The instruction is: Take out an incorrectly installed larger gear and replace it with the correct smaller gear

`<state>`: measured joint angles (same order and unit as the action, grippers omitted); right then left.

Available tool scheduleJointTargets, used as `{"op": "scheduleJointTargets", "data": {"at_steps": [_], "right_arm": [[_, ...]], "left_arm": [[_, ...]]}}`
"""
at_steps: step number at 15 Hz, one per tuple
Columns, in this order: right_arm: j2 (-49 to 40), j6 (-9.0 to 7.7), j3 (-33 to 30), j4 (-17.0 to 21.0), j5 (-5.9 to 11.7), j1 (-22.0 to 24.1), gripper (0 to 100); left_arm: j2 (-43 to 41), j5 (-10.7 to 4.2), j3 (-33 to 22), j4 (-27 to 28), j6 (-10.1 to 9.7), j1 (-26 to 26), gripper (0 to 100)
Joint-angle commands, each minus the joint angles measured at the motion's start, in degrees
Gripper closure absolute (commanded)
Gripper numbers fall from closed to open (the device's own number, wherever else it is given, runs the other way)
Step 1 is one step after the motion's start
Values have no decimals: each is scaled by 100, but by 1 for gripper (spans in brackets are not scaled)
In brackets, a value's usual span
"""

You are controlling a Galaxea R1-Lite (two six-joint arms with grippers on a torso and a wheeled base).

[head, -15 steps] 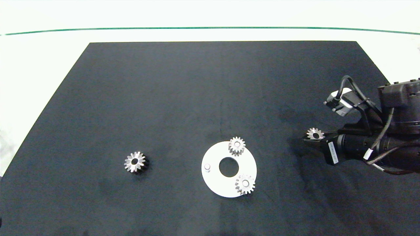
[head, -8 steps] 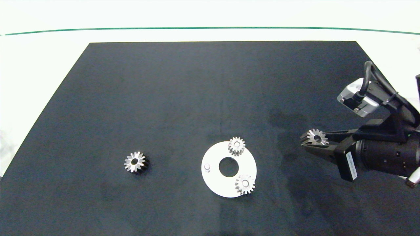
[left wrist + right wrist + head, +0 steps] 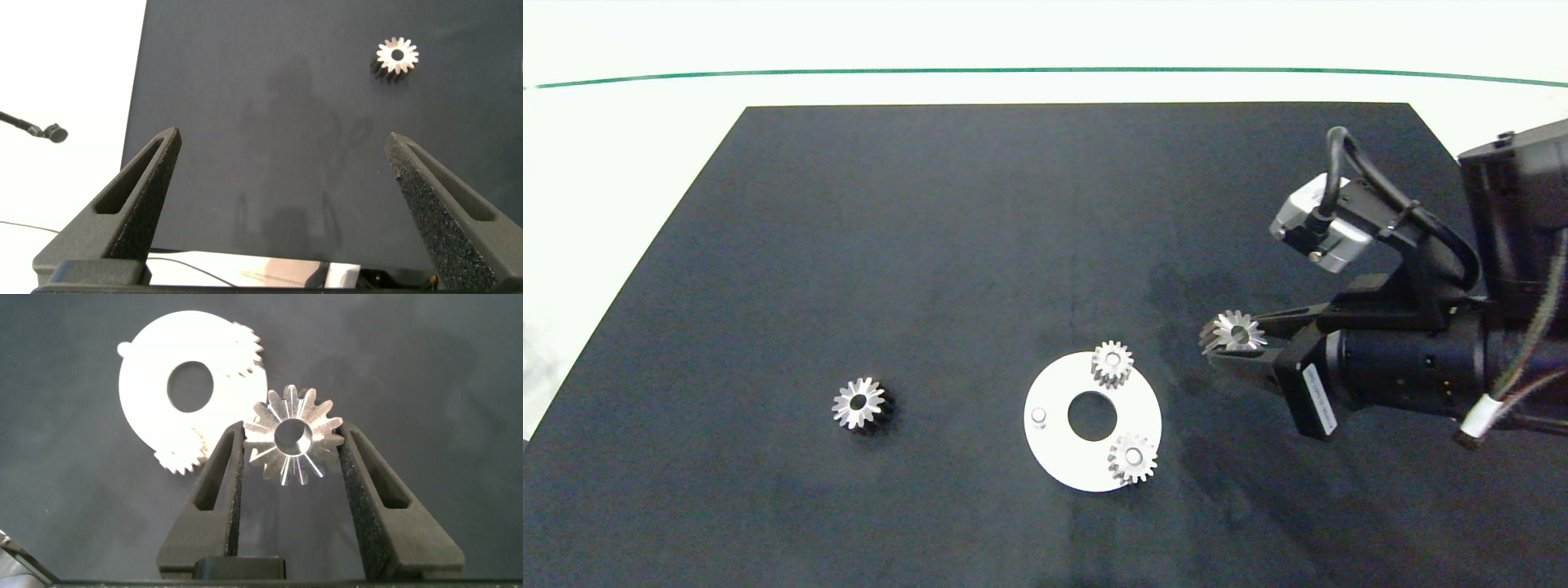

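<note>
Right hand is clamped on the smaller gear, one padded finger on each flank, so the gear lies flat with its bore facing down. That seems a sensible way to carry a part meant to drop over a post. It hangs above the dark surface, just beside the white plate but not yet over it.

The plate is a flat, matt disc with a large round hole through its middle. Two short-toothed gears sit on it, one at the far rim and one at the near rim. A small bare peg stands on the side away from the hand; I judge that to be the spot the carried gear is meant for.

Further along the surface, well apart from the plate, the larger gear lies flat and alone. It is bright metal with long, pointed teeth and a dark flank, apparently set aside out of the way.

Left hand hovers idle near the surface's edge on that side. Its rough, dark fingers are spread wide and hold nothing.
</note>
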<state>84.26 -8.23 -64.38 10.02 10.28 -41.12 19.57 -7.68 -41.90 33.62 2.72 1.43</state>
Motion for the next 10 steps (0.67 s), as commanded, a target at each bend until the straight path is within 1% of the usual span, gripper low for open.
{"op": "scheduleJointTargets", "data": {"at_steps": [1, 2, 4, 5, 8, 9, 10], "right_arm": [[899, -12, -655, 35, 36, -397, 81], [1119, -21, -936, 132, 36, -502, 81], [1462, -82, -1437, 527, 36, -634, 81], [1620, -91, -1648, 668, 36, -722, 81], [2024, -118, -1938, 685, 45, -959, 81], [2138, -162, -1964, 685, 80, -1039, 81], [2226, -276, -1991, 685, 159, -1118, 81]], "left_arm": [[-322, -5, 6, 13, 9, 16, 0], [-392, -5, -20, 13, 18, 24, 0], [-427, -5, -64, -5, 18, 24, 0], [-480, -5, -99, -5, 18, 24, 0], [-542, -5, -99, 4, 18, 16, 0], [-568, -5, -90, 13, 18, 24, 0], [-585, -5, -90, 13, 18, 24, 0]]}}
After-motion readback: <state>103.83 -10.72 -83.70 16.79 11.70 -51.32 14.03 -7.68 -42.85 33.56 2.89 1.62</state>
